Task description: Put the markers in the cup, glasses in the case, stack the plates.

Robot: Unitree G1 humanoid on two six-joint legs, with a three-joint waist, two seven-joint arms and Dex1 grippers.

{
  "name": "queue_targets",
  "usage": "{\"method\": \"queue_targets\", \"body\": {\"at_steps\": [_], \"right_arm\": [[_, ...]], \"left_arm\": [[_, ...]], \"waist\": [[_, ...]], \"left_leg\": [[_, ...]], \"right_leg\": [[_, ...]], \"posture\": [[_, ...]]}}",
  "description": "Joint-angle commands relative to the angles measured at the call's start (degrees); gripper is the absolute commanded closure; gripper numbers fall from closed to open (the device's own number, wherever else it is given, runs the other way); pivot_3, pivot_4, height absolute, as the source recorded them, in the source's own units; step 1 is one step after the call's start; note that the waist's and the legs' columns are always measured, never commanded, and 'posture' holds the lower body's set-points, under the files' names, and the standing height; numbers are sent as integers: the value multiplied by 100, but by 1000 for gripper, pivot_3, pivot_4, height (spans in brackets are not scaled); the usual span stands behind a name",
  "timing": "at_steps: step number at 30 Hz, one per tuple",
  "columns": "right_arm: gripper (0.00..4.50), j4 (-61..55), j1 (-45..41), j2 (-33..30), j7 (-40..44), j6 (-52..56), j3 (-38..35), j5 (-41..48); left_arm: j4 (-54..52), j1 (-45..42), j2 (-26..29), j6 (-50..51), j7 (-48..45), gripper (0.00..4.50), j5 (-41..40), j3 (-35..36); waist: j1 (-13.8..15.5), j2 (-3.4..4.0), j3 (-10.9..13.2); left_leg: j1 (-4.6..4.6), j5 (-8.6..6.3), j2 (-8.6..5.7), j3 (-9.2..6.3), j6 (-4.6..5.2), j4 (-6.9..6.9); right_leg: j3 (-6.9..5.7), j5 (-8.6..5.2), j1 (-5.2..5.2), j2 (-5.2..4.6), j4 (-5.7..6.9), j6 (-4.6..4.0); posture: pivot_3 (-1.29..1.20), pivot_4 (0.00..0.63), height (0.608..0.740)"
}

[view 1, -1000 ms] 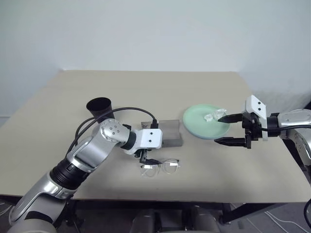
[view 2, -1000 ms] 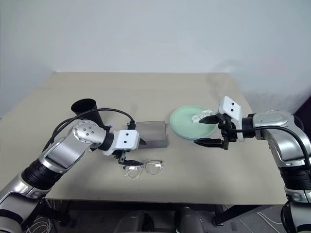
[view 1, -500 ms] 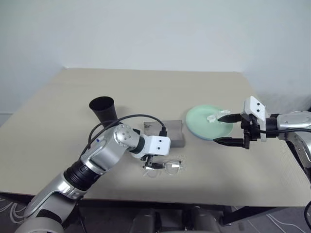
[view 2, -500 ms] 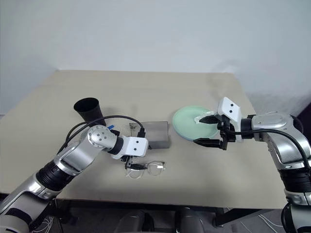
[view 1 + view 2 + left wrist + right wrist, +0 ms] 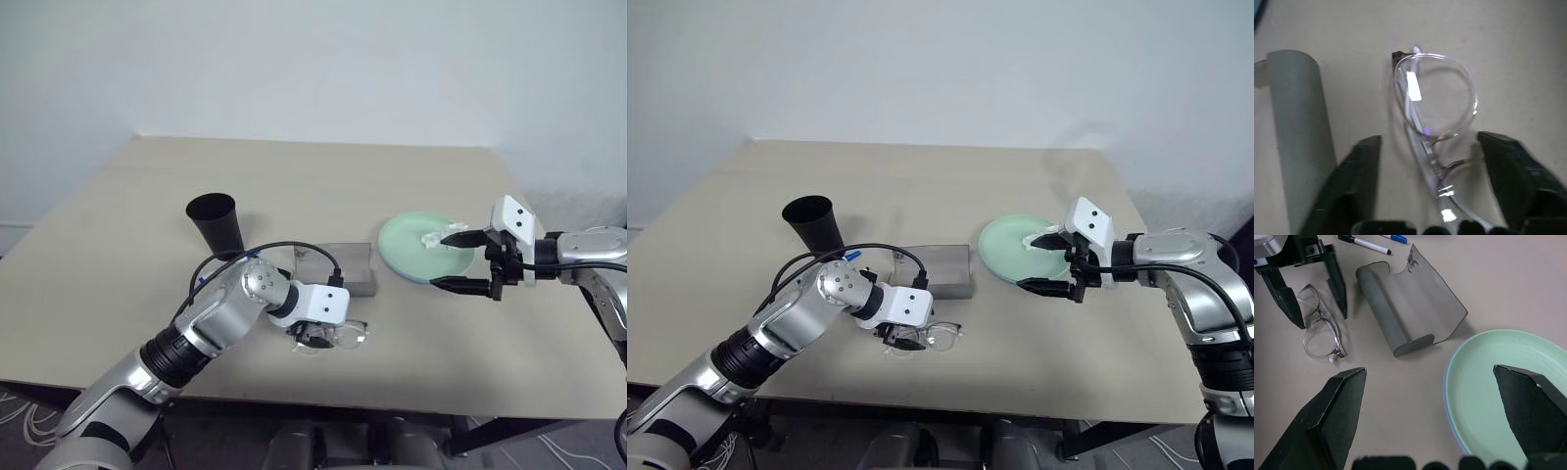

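A: Where were the thin clear-framed glasses?
B: Flat on the beige table, near its front edge, just in front of the grey rectangular glasses case. The left gripper was down over them, one black finger on each side of the frame with a gap showing on one side, so spread around them and not pinching.

A: And the right gripper?
B: Spread wide and holding nothing, one finger above the near rim of the mint green round plastic plate. A light blue edge showed under that plate's rim, and a crumpled white tissue lay on it.

A: The other things?
B: The matte black tapered cup stood upright left of the case. The white-barrelled markers, one black-capped, one blue-capped, lay on the table beside the case.
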Motion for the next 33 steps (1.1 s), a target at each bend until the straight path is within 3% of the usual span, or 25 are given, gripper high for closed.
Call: {"method": "queue_targets", "body": {"at_steps": [1, 5, 8, 33], "right_arm": [[0, -114, -62, -2, -86, -73, -156, 46], [0, -103, -66, 20, -140, -92, -135, 19], [0, -99, -72, 31, -160, -95, -124, 20], [0, 3, -196, 84, -131, -134, -52, 30]], "left_arm": [[68, -119, 2, -56, -27, 2701, 187, -8], [142, -132, 23, -108, -87, 3945, 252, -14], [151, -140, 36, -121, -167, 4299, 274, -31], [664, -457, -168, -848, 24, 4378, 582, 122]], "waist": [[0, 0, 0], [2, 7, -5], [3, 15, -9], [3, 22, -9]], "left_leg": [[0, 0, 0, 0, 0, 0], [4, 0, -1, 0, 0, 1], [7, 1, -2, -3, 1, 5], [8, 1, -3, -14, 1, 9]], "right_leg": [[0, 0, 0, 0, 1, 0], [0, 0, 0, 1, 1, 0], [-1, 0, 5, -1, -2, 0], [-1, 1, 11, -2, -19, 2]], "posture": [[0, 0, 732], [0, 0, 732], [0, 0, 732], [0, 0, 732]]}}
